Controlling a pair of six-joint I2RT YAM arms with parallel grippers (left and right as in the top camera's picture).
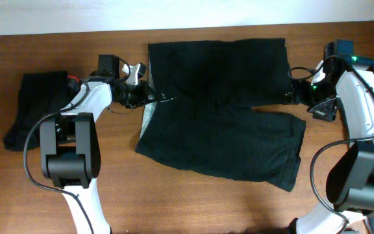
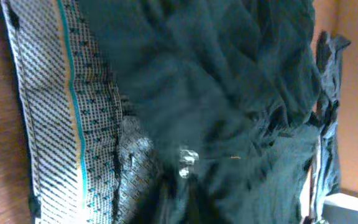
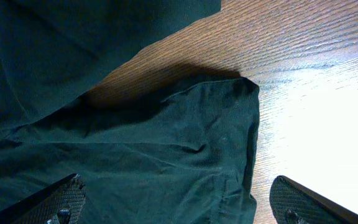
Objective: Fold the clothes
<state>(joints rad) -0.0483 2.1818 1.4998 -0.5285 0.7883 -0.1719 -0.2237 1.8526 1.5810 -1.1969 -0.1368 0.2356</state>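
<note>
The black shorts (image 1: 219,117) lie spread flat in the middle of the table, with the pale patterned waistband (image 1: 147,120) at their left end. My left gripper (image 1: 149,97) sits near the waistband's middle. The left wrist view is blurred and filled with the waistband (image 2: 61,124) and dark cloth (image 2: 229,93), so its jaws are not clear. My right gripper (image 1: 289,91) is at the hem of the far leg. It stands open, with its pads (image 3: 61,199) wide apart on either side of the hem corner (image 3: 229,155).
A second dark garment (image 1: 34,107) lies bunched at the table's left end, beside the left arm. Bare wooden table (image 1: 206,201) runs along the front. The gap between the shorts' two legs (image 1: 271,107) opens toward the right arm.
</note>
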